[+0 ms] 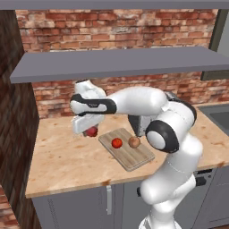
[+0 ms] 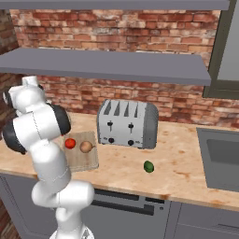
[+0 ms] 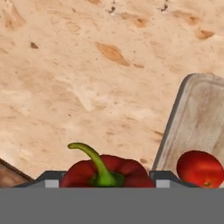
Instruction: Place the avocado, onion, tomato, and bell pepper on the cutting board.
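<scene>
Hand [image 3: 103,183] clamps the bell pepper [image 3: 105,173], held just off the cutting board [image 1: 127,150] edge, above the surface [image 1: 67,156]. We note tomato [image 1: 116,143] and onion [image 1: 134,142] on the board. Avocado [image 2: 148,166] sits in front of the toaster [image 2: 127,123]. We judge two done, pepper next.

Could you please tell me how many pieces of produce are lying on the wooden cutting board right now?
2: the smooth orange-red tomato and the tan-brown round onion lie side by side on the light wooden cutting board. The whole board is in view, with nothing else on it.
</scene>
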You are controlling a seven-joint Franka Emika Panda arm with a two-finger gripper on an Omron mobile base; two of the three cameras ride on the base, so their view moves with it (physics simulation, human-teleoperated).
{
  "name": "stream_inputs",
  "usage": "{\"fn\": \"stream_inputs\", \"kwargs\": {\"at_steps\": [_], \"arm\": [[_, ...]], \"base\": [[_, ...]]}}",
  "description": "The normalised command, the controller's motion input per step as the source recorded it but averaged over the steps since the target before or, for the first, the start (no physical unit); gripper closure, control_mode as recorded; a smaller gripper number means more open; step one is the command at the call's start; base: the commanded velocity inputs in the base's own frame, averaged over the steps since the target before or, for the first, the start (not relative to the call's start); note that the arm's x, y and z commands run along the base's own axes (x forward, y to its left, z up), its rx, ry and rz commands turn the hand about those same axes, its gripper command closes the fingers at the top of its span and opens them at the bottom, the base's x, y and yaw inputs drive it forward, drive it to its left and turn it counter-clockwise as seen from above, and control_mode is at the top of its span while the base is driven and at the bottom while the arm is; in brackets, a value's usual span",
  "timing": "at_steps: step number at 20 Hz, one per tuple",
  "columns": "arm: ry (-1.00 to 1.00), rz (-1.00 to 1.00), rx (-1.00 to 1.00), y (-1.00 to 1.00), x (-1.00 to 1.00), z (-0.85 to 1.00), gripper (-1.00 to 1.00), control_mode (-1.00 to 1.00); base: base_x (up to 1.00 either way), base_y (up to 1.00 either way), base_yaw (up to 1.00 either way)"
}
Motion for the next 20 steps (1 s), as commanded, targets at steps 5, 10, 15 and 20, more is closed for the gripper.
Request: {"fn": "stream_inputs", "kwargs": {"at_steps": [5,10,15,20], "arm": [[-0.06,-0.09,0.00,-0.63,-0.85,0.43,1.00,-1.00],[-0.04,-0.10,0.00,-0.69,-0.87,0.30,1.00,-1.00],[-0.03,-0.11,0.00,-0.65,-0.81,0.39,1.00,-1.00],[-0.01,-0.09,0.00,-0.56,-0.58,0.29,1.00,-1.00]], "base": [[0.00,0.00,0.00],[0.00,0.00,0.00],[0.00,0.00,0.00],[0.00,0.00,0.00]]}}
